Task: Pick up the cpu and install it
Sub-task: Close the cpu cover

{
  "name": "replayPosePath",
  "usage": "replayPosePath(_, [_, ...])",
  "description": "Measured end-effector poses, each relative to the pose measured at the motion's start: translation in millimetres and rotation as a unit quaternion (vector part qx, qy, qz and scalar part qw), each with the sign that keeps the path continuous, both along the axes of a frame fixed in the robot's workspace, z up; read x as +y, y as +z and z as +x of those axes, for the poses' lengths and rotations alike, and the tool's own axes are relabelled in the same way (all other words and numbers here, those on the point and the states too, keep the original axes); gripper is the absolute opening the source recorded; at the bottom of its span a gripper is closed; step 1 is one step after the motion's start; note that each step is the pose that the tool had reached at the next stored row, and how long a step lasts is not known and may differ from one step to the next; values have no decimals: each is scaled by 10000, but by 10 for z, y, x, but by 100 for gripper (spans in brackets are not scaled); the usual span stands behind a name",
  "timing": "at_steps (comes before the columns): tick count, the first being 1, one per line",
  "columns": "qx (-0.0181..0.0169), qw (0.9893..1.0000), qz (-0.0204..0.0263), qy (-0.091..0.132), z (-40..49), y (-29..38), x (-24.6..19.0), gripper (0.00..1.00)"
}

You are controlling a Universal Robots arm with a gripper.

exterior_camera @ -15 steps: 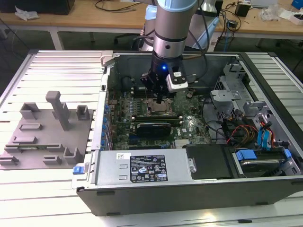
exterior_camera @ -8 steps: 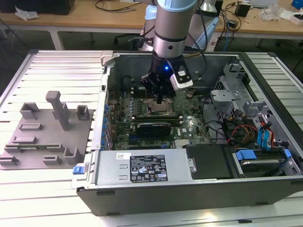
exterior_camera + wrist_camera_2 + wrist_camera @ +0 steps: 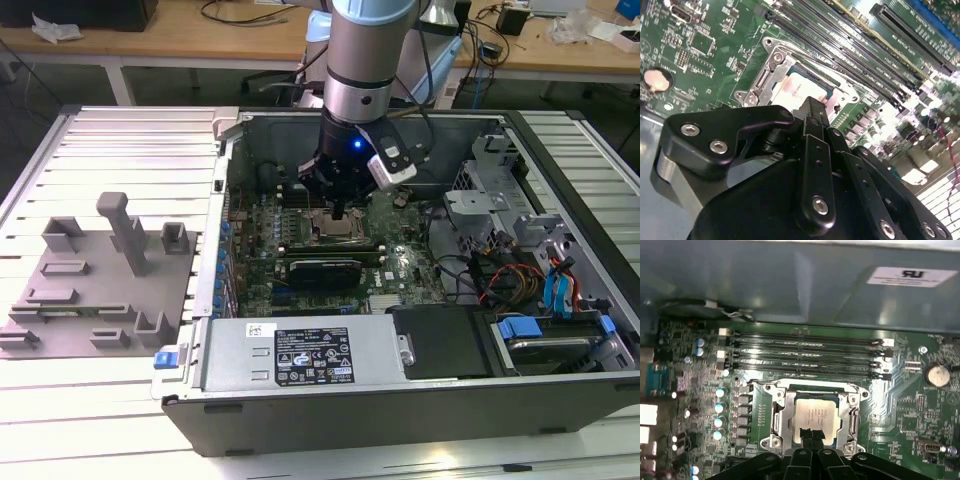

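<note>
The cpu (image 3: 817, 413), a small square chip with a silvery top, lies flat inside the metal-framed socket (image 3: 778, 412) on the motherboard (image 3: 400, 265) of the open computer case. In the second wrist view the cpu (image 3: 792, 89) shows just beyond the black fingers. My gripper (image 3: 340, 212) hangs straight down over the socket (image 3: 338, 233). Its fingertips (image 3: 808, 434) are pressed together at the chip's near edge, with nothing between them. The gripper (image 3: 812, 106) is shut and sits just above or at the chip; I cannot tell whether it touches.
Memory slots (image 3: 805, 352) run beside the socket, and a coin battery (image 3: 936, 374) sits further off. A power supply (image 3: 300, 355) fills the case's near side, with drive bays and cables (image 3: 520, 285) at the exterior view's right. A grey fixture plate (image 3: 100, 285) with upright blocks lies outside the case.
</note>
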State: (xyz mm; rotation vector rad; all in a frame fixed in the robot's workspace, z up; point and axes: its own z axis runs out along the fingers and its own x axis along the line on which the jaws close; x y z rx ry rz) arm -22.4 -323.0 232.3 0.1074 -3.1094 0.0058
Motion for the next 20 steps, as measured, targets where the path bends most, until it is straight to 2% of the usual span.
replayPosePath(2, [0, 10000, 0, 4, 0, 0, 0, 11])
replayPosePath(3, [-12, 10000, 0, 4, -2, -1, 0, 11])
replayPosePath(5, [-67, 10000, 0, 5, -1, -11, 1, 11])
replayPosePath(7, [-96, 10000, 0, 5, -2, -25, -1, 11])
replayPosePath(13, [-105, 9999, 0, 11, -2, -31, -1, 11])
replayPosePath(15, [-118, 9999, 0, 10, -9, -50, -1, 11])
replayPosePath(18, [-155, 9999, 0, 11, -31, -96, -1, 11])
replayPosePath(20, [-187, 9998, -1, 11, -86, -111, -1, 11])
